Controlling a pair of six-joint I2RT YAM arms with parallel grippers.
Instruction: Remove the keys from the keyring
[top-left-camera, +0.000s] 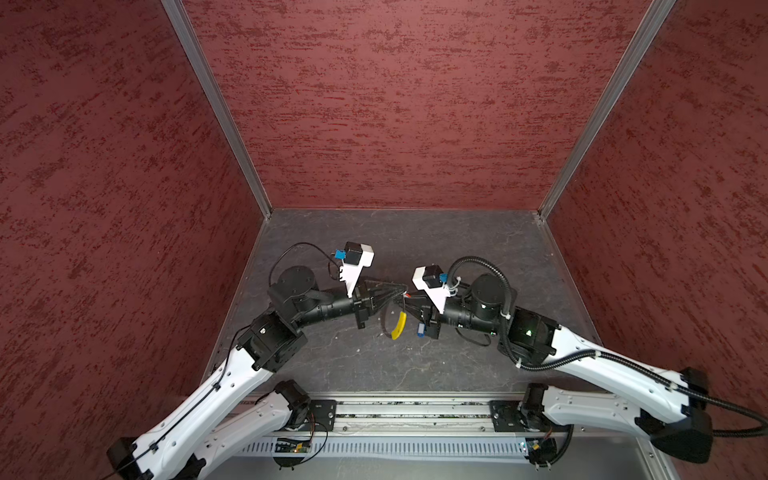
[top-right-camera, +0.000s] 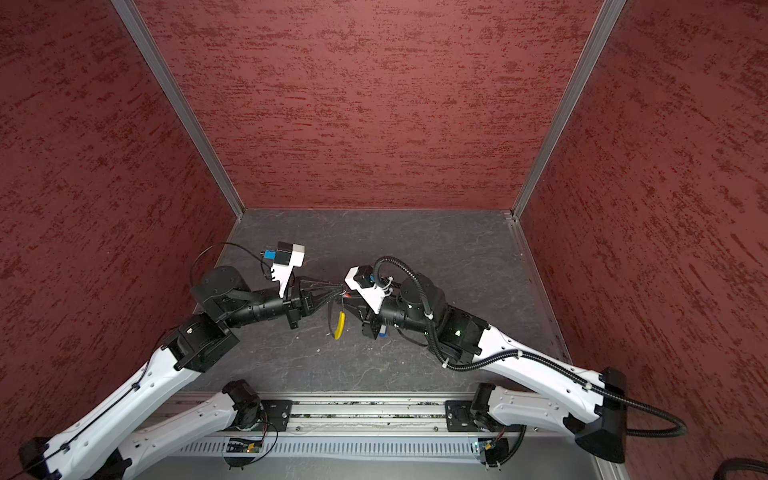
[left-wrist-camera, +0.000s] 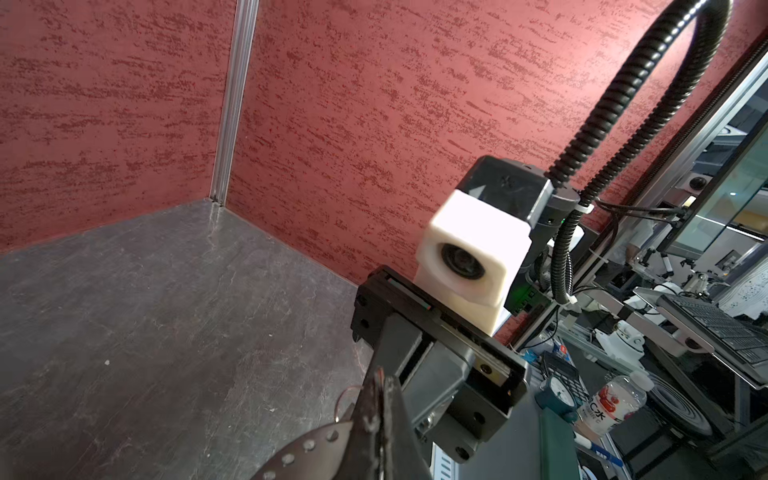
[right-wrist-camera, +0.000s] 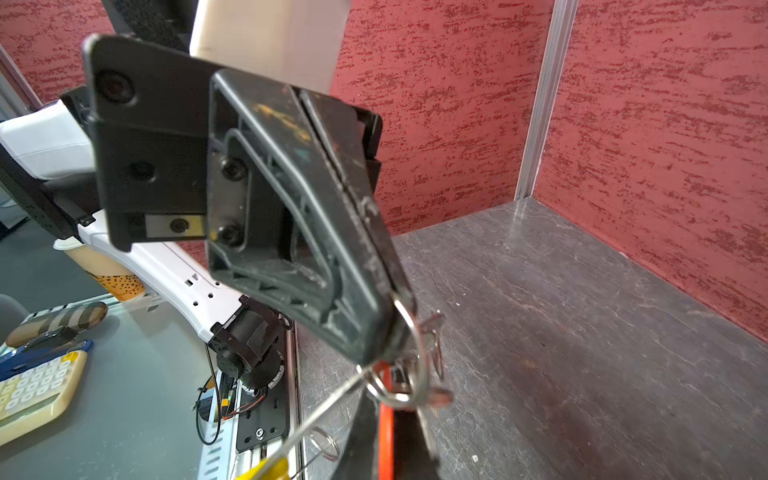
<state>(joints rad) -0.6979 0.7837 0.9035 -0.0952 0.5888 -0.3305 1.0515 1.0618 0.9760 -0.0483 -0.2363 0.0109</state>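
Note:
Both grippers meet above the middle of the grey table. My left gripper (top-left-camera: 402, 291) (top-right-camera: 341, 289) is shut on the keyring's steel ring (right-wrist-camera: 415, 353), seen close in the right wrist view. From there the thin wire (right-wrist-camera: 324, 411) hangs down to the yellow segment (top-left-camera: 399, 326) (top-right-camera: 339, 326). My right gripper (top-left-camera: 409, 305) (right-wrist-camera: 386, 401) is shut on the red tag (right-wrist-camera: 385, 436) of a key, whose silvery blade (right-wrist-camera: 428, 424) lies beside it. A blue tag (top-left-camera: 422, 330) (top-right-camera: 382, 331) shows under the right gripper's body, partly hidden. In the left wrist view my shut fingers (left-wrist-camera: 380, 399) hide the grip.
Red textured walls (top-left-camera: 395, 104) with aluminium corner posts (top-left-camera: 216, 104) close in the table (top-left-camera: 415, 365) on three sides. A metal rail (top-left-camera: 411, 409) with both arm bases runs along the front edge. A calculator (right-wrist-camera: 37, 386) and a cup (right-wrist-camera: 108, 274) lie outside the cell.

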